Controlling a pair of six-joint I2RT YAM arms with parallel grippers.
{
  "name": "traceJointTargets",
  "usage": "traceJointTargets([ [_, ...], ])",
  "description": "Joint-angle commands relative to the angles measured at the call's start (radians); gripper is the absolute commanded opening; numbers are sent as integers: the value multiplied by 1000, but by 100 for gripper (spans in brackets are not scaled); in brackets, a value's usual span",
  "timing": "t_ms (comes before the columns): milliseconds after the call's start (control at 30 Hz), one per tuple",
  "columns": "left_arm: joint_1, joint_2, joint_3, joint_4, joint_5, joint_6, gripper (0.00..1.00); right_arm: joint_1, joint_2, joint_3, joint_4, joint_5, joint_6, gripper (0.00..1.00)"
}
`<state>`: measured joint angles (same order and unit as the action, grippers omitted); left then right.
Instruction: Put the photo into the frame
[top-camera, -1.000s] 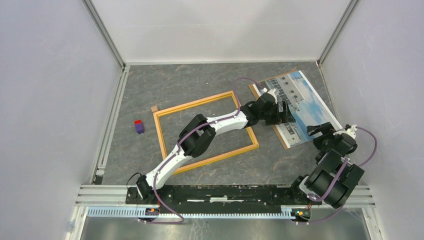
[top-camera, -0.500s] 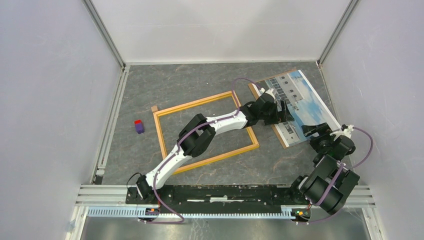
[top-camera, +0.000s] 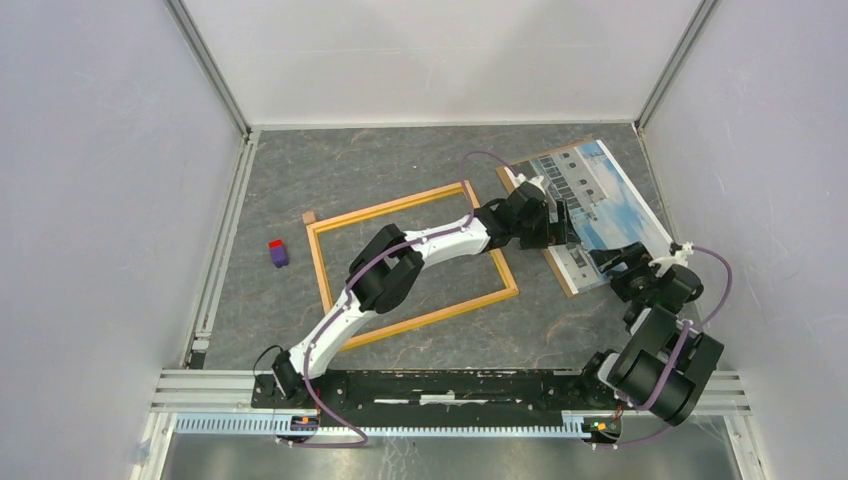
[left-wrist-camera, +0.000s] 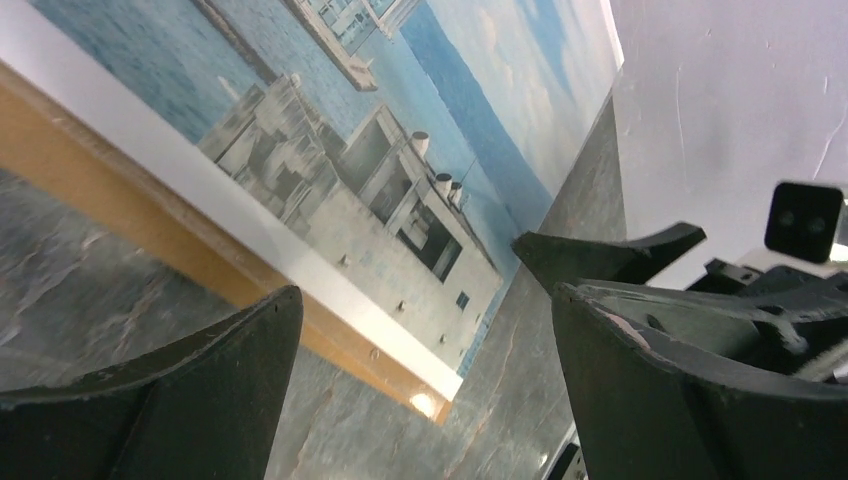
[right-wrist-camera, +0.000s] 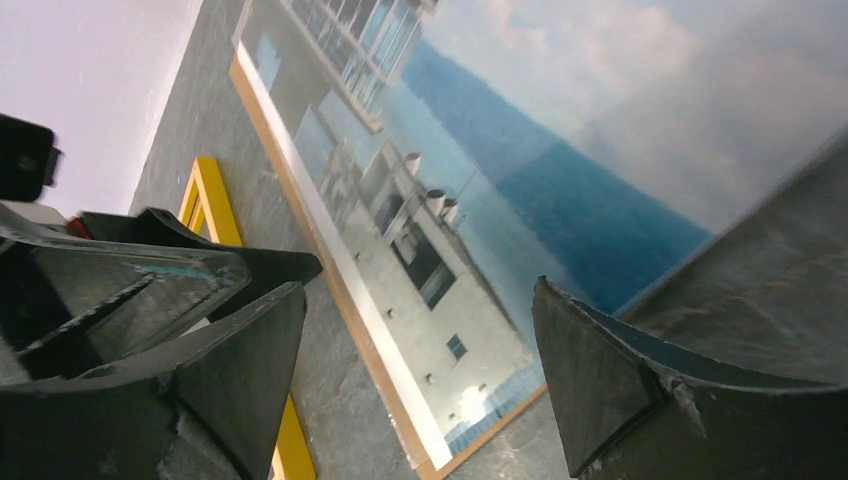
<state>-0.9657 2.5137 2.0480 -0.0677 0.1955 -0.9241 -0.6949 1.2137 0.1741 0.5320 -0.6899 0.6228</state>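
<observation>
On the grey stone-patterned table (top-camera: 400, 160), the biggest thing is the thin rectangular frame of orange-yellow wood (top-camera: 321, 268). It lies flat near the middle, and the left arm reaches over it. To the right of the frame, toward the far right corner, lies the photo, a white-edged paper print of a pale building under blue sky (top-camera: 615, 200). It rests on a plain brown backing board (left-wrist-camera: 120, 195) which shows along its edge. So the photo is outside the frame, not yet in it.

Both arms meet at the near end of the print. The left gripper (top-camera: 560, 228) hangs low over the long white edge with its fingers spread wide and nothing between them. The right gripper (top-camera: 610, 262) faces it from the near corner, also spread and empty. A small red and purple block (top-camera: 278, 252) stands well apart, left of the frame.

I judge that the step in hand is the approach to pick up the photo. The next move seems delicate, because the paper is thin and flat. One finger must go under its edge, between print and board, and pinch only the paper. Perhaps the other gripper should press the board down.
</observation>
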Motion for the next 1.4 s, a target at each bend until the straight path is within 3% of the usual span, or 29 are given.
traceJointTargets([
  [0, 14, -171, -35, -62, -6, 137, 100, 84, 39, 75, -44, 4, -68, 89],
  [233, 47, -260, -145, -10, 30, 180, 100, 151, 55, 114, -119, 45, -132, 90],
  [533, 39, -108, -43, 170, 230, 61, 100, 73, 65, 260, -366, 329, -233, 94],
  [733, 13, -84, -17, 172, 176, 100, 100, -47, 115, 231, -271, 267, -169, 94],
  [1000, 12, -58, 12, 90, 117, 112, 100, -60, 192, 161, -104, 101, -105, 90],
  [1200, 36, -187, -21, -135, 6, 206, 100, 26, 163, 113, -36, 75, -67, 90],
  [1367, 100, -303, -143, -119, 13, 188, 100, 191, 125, 109, -63, 113, -42, 89],
])
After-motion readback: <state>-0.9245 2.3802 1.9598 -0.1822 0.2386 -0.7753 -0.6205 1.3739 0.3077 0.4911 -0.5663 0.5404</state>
